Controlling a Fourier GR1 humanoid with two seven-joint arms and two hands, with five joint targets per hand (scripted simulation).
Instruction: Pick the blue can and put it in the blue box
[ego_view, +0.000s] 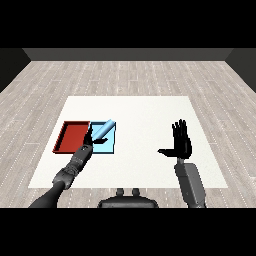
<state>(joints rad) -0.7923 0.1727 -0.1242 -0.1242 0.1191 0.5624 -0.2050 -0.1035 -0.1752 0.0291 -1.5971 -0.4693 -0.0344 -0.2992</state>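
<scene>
your left robot hand curls round tilted blue can over blue tray, ready for release; right robot hand spread, idle.

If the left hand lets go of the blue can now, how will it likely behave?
The can is tilted over the blue tray, so it would probably land on its side. Round, it may roll; the tray's rim should likely stop it.

Counts: 1 white table. 2 trays side by side nr table's left edge – 1 red tray, 1 light blue tray. 1 blue can, tilted, over blue tray. 2 hands: left hand at the can, right hand nr right edge.
</scene>
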